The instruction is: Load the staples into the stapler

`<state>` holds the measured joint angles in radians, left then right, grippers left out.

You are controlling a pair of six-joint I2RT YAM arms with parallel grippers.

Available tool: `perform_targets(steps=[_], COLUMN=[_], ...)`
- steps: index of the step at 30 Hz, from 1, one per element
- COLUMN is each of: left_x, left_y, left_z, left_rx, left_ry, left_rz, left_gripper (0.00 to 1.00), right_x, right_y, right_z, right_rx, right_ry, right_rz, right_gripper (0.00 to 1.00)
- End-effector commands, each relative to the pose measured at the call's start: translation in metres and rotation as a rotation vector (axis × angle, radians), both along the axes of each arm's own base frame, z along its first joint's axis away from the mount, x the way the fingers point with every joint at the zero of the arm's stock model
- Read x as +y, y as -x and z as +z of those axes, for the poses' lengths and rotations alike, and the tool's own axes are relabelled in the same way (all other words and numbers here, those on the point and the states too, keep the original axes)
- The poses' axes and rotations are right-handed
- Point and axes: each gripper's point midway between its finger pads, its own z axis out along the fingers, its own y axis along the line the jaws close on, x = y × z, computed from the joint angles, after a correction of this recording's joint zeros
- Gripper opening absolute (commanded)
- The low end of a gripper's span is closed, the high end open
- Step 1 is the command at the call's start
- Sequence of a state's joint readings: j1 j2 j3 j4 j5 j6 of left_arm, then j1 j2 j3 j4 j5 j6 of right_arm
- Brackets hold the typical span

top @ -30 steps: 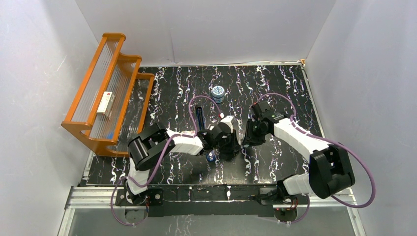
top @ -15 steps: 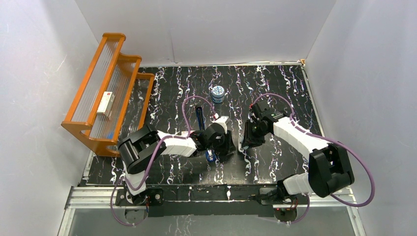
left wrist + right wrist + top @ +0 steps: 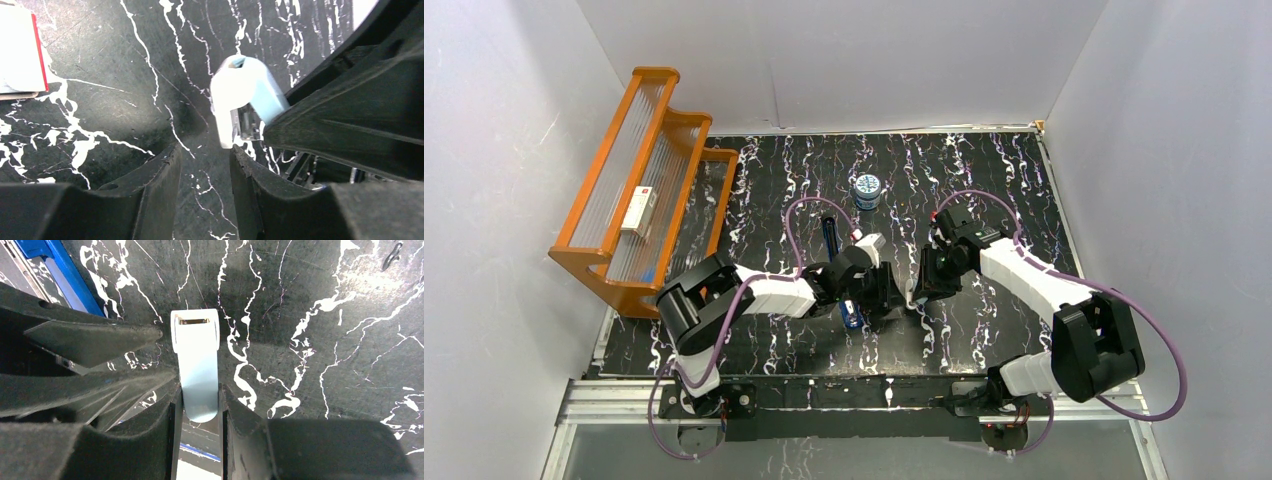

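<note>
The right gripper (image 3: 199, 396) is clamped on the light-blue end of a small white and light-blue tool (image 3: 196, 352). The tool's white head sticks out past the fingertips, low over the black marbled table (image 3: 984, 170). The left gripper (image 3: 204, 161) sits just beside it. Its fingers (image 3: 160, 172) are a narrow gap apart with only bare table between them, and it holds nothing. In the left wrist view the tool's white head shows just ahead of the left fingertips; whether it touches them I cannot tell. The staples (image 3: 20, 52) lie flat on the table, a red-and-white box cut off by the upper left edge of that view and apart from both grippers. The stapler (image 3: 67, 277) lies on the table just behind the left gripper. Its blue body and pale inner rail show at the upper left of the right wrist view, and neither gripper holds it. From above, both grippers meet near the table's middle. A small round blue-and-white container (image 3: 866, 189) stands farther back. An orange rack (image 3: 659, 75) at the left edge holds a white box (image 3: 639, 210).
</note>
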<state>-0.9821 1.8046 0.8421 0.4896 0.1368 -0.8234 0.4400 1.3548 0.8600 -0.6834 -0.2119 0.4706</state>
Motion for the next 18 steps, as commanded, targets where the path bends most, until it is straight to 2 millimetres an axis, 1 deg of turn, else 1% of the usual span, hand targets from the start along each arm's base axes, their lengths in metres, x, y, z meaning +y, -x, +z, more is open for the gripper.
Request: perform_targets(steps=[1,4,7,8,9,11,12,15,18], left_x=[-0.005,-0.007,-0.011,-0.012,-0.013,-0.014,-0.015,-0.018,-0.02], left_y=[0.003,0.009,0.009,0.009,0.008,0.007,0.006,0.004,0.001], left_z=[0.033,0.032,0.028,0.026,0.024,0.022,0.023,0.025,0.029], left_rx=[0.023,0.051,0.064,0.067,0.068,0.066,0.064,0.06,0.052], left_ry=[0.11,0.146,0.14,0.134,0.128,0.127,0.13,0.135,0.145], left_rz=[0.002,-0.007,-0.018,-0.022,-0.024,-0.025,-0.026,-0.029,-0.03], left_gripper=[0.4,0.42,0.42,0.4,0.36,0.23,0.21,0.18,0.21], right_x=[0.007,0.008,0.01,0.01,0.01,0.01,0.011,0.013,0.015], right_y=[-0.003,-0.004,-0.004,-0.004,-0.004,-0.003,-0.003,-0.001,0.0], right_z=[0.01,0.011,0.014,0.015,0.016,0.018,0.019,0.022,0.023], right_rx=[-0.038,-0.044,-0.045,-0.048,-0.05,-0.051,-0.052,-0.056,-0.053], right_ry=[-0.041,-0.053,-0.064,-0.068,-0.069,-0.072,-0.075,-0.092,-0.105], right_rz=[0.008,0.007,0.007,0.009,0.008,0.009,0.01,0.017,0.023], right_gripper=[0.26,0.26,0.26,0.26,0.26,0.26,0.26,0.26,0.26])
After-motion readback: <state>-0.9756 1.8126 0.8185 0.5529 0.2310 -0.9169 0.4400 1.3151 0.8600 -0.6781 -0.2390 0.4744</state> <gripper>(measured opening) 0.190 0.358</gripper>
